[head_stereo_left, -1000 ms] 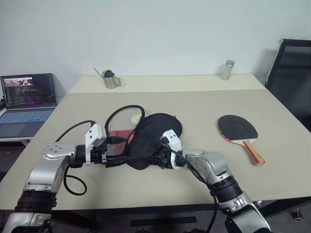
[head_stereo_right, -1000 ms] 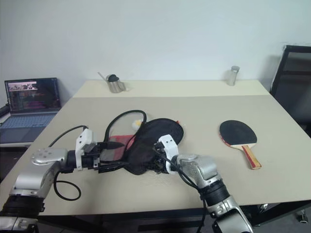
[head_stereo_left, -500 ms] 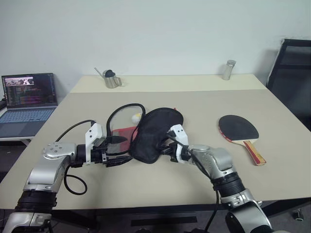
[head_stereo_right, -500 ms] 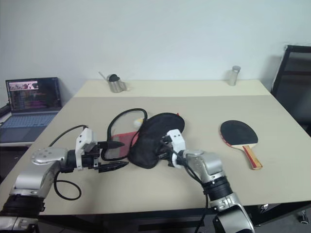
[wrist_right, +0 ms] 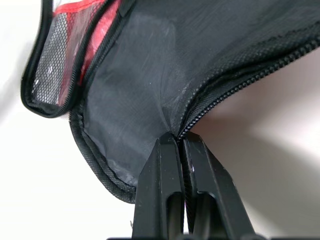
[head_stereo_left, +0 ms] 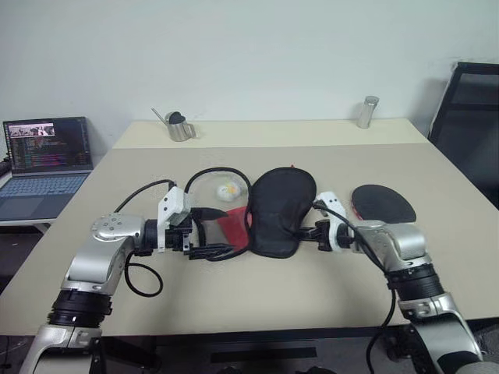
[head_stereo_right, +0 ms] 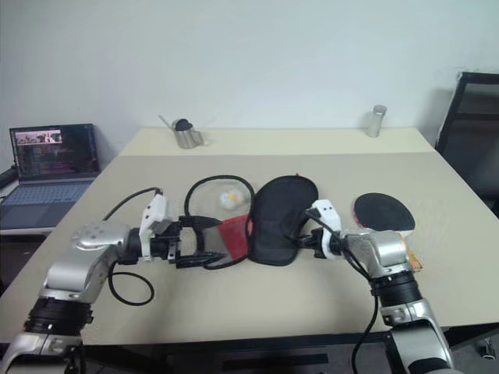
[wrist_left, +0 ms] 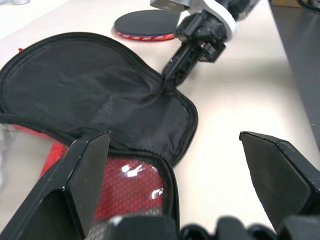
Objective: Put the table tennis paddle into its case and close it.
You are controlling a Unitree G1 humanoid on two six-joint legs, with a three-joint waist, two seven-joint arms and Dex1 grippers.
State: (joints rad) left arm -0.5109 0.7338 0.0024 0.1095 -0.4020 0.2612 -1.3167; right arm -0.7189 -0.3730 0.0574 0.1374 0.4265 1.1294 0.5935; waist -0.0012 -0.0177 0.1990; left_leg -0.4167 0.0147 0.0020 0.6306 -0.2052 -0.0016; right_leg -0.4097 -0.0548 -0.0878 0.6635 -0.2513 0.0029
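Counter (head_stereo_left: 234, 312): beige, 2 joined tops.

Case (head_stereo_left: 277, 210): lies open near mid-counter, black flap spread flat, lining up, red mesh-pocket half beside it toward the left tool. 1 second ago the flap lay spread at a slant between both tools; it has since been drawn out toward the paddle and now lies smooth.

Right tool (head_stereo_left: 306, 231): fingers pinched together on the case's zipper edge at the flap's near rim, as the right wrist view confirms (wrist_right: 176, 145). It has travelled rightward with the fabric since the earlier picture, when its fingers were apart.

Left tool (head_stereo_left: 214, 231): fingers spread wide, 1 above and 1 below the red half of the case, gripping nothing. Its position has shifted slightly toward the case.

Table tennis paddle (head_stereo_left: 383, 202): flat on the counter, black face up, just beyond the right tool, outside the case, unmoved; handle hidden behind the right arm.

Ball (head_stereo_left: 227, 191): pale, resting inside the black rim of the case's mesh-pocket half.

Other items: metal pitcher (head_stereo_left: 178, 126) and metal cylinder (head_stereo_left: 366, 111) at the far edge; laptop (head_stereo_left: 45, 156) on a side surface, left.
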